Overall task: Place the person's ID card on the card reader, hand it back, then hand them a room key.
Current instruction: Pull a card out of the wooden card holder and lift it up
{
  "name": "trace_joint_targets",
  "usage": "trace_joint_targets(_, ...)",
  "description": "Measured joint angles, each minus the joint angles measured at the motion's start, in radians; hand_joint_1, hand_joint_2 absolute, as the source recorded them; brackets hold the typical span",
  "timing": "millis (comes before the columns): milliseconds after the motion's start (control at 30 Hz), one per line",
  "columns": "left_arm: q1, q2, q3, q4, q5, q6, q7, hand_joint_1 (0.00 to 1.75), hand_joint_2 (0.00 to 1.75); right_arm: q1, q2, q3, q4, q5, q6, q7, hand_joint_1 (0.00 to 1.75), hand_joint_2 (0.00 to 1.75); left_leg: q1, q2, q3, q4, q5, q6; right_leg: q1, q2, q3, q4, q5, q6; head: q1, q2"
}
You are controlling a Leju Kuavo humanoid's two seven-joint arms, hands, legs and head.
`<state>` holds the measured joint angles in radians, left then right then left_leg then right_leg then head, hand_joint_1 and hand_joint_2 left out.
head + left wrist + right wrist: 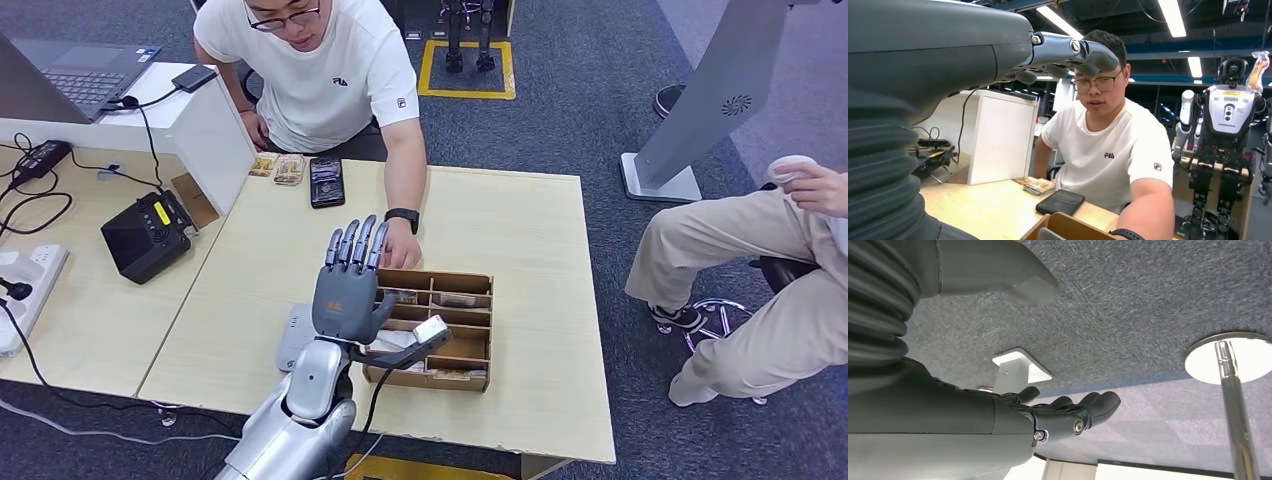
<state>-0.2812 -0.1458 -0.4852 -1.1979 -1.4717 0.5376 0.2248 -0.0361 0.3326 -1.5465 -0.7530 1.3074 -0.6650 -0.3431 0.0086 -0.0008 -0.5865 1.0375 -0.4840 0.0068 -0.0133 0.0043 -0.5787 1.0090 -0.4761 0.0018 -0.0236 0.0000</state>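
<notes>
at centre of the head view, the left hand (345,290) hovers over the wooden tray (478,345) on the table (520,250), fingers (352,243) straight, holding nothing; the card reader (294,335) lies beside it; in the right wrist view, mid-frame, the right hand (1068,412) hangs empty over carpet (1148,300), fingers loosely extended

Phone (327,181), laptop (82,74), perhaps snack packets (279,167).

"FILA" on the chest of the person's white T-shirt (1118,150), small "F" logo on its sleeve
</notes>
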Motion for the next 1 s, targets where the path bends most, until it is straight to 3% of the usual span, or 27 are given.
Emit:
trace_joint_targets(467, 0.001, 0.004, 0.000, -0.007, -0.011, -0.010, -0.004, 0.00, 1.75, -0.002, 0.000, 0.000, 0.003, 0.000, 0.000, 0.000, 0.00, 1.75, 0.000, 0.000, 0.000, 0.000, 0.000, 0.000, 0.000, 0.000, 0.000, 0.000, 0.000, 0.000, 0.000, 0.000)
trace_joint_targets(1000, -0.003, 0.027, -0.039, 0.008, -0.020, -0.136, 0.000, 0.00, 1.75, -0.004, 0.000, 0.000, 0.010, 0.013, 0.000, -0.011, 0.00, 1.75, 0.000, 0.000, 0.000, 0.000, 0.000, 0.000, 0.000, 0.000, 0.000, 0.000, 0.000, 0.000, 0.000, 0.000)
